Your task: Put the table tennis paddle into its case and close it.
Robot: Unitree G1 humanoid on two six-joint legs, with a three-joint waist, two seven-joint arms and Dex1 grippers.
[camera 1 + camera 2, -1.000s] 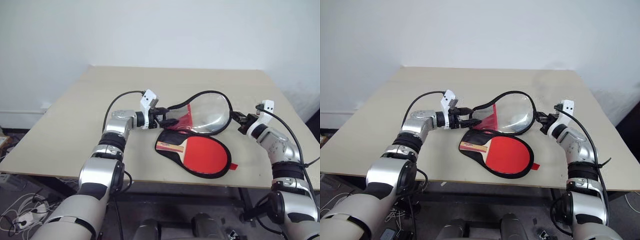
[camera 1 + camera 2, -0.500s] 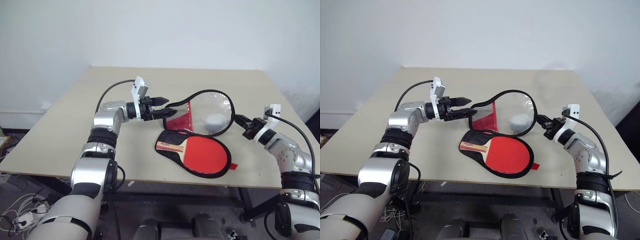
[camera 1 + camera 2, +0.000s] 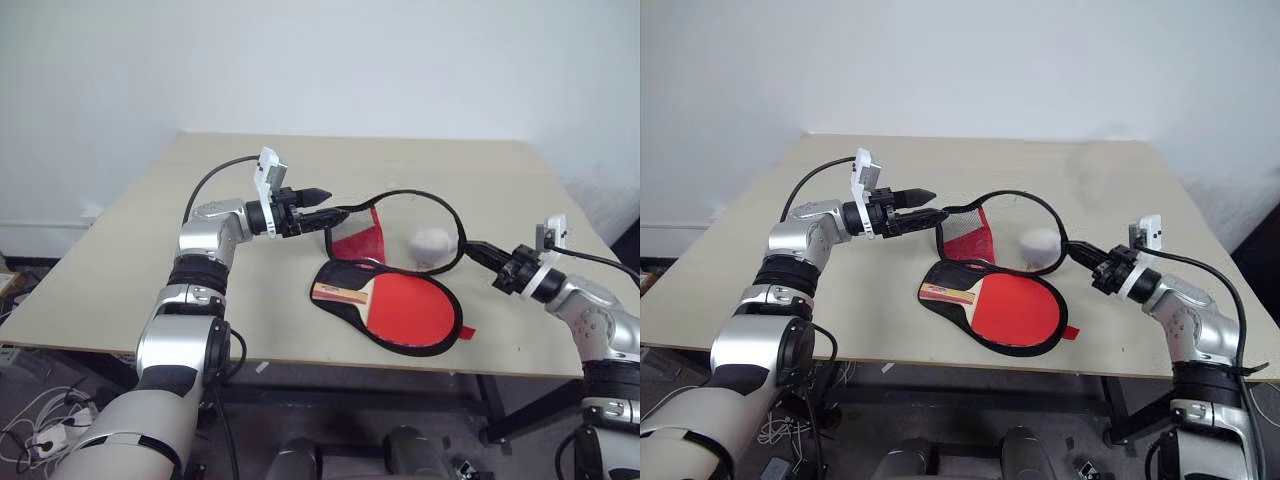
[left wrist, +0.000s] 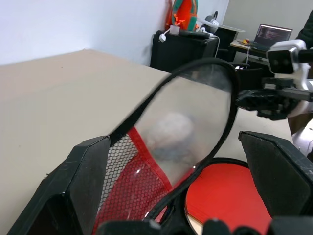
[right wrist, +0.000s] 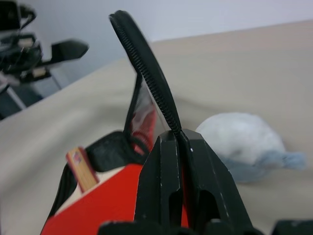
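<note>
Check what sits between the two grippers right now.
In the left eye view, the case's raised clear lid spans from the open left gripper to the right gripper pinching its rim.

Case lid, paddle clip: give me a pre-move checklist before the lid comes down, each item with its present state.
1. Paddle lies in the lower half of the case: ok.
2. Right claw shut on the lid rim: ok.
3. Left claw open around the lid's handle end, no grip: not ok.
4. Lid lowered onto the paddle: not ok, raised.
5. Whitish round object clear of the lid's path: cannot tell.
</note>
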